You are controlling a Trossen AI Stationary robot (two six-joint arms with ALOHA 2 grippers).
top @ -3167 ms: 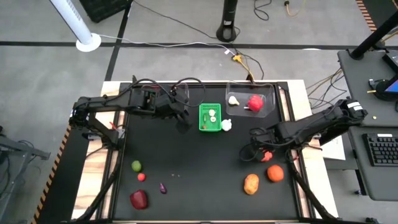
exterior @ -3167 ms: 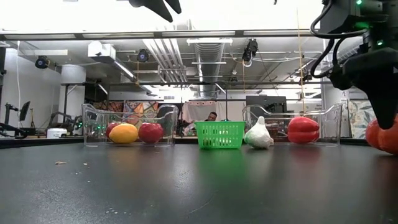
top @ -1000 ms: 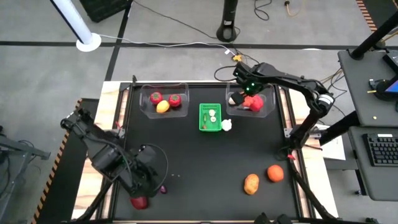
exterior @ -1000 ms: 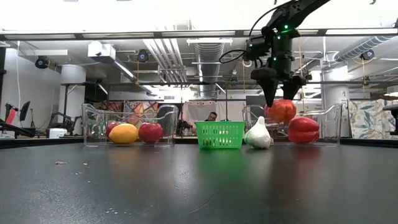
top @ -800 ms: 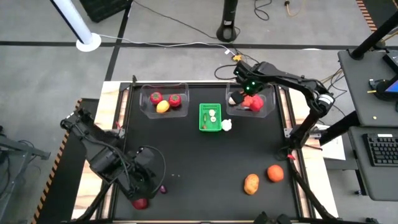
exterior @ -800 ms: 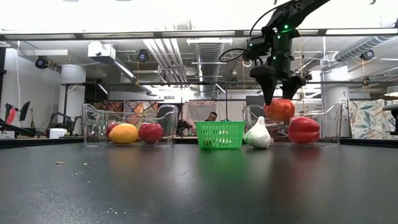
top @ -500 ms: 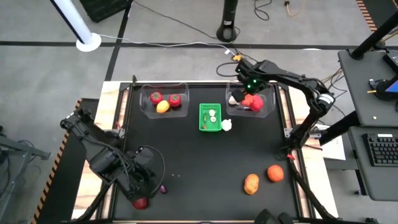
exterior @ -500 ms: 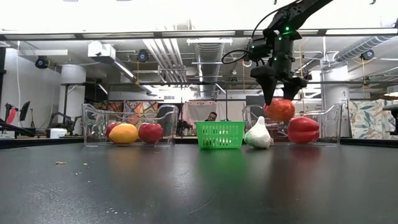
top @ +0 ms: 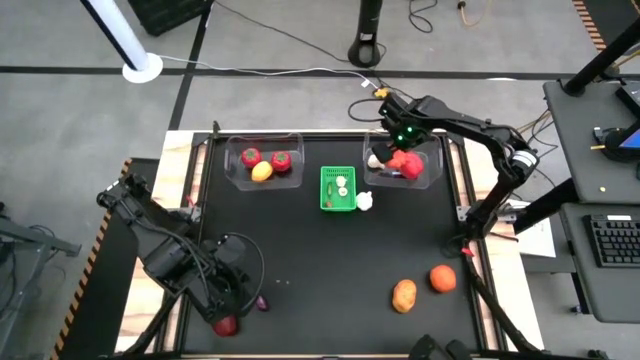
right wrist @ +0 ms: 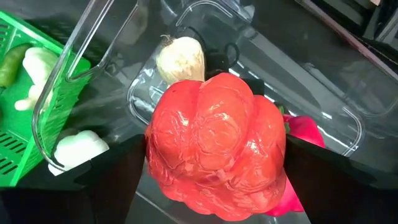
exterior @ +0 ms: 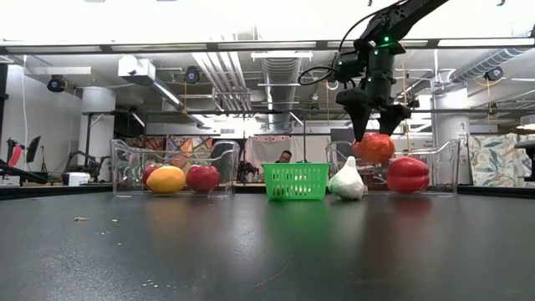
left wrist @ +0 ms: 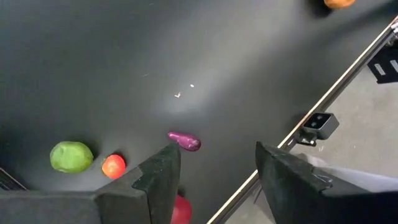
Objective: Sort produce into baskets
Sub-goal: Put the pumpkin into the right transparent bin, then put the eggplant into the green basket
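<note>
One red pepper [right wrist: 216, 144] between right jaws, above clear bin [right wrist: 323, 118]

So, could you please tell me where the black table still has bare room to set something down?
The widest free patch is mid-table, between the green perforated basket, the left gripper and the orange potato-like piece. The clear right bin is crowded: the right gripper holds a red bell pepper over it. The near-left corner is cluttered with small produce.

Red pepper [right wrist: 216, 148], white garlic [right wrist: 181, 57], green perforated basket [top: 337, 190] (grid pattern), purple eggplant [left wrist: 185, 140], black table [top: 320, 260].
</note>
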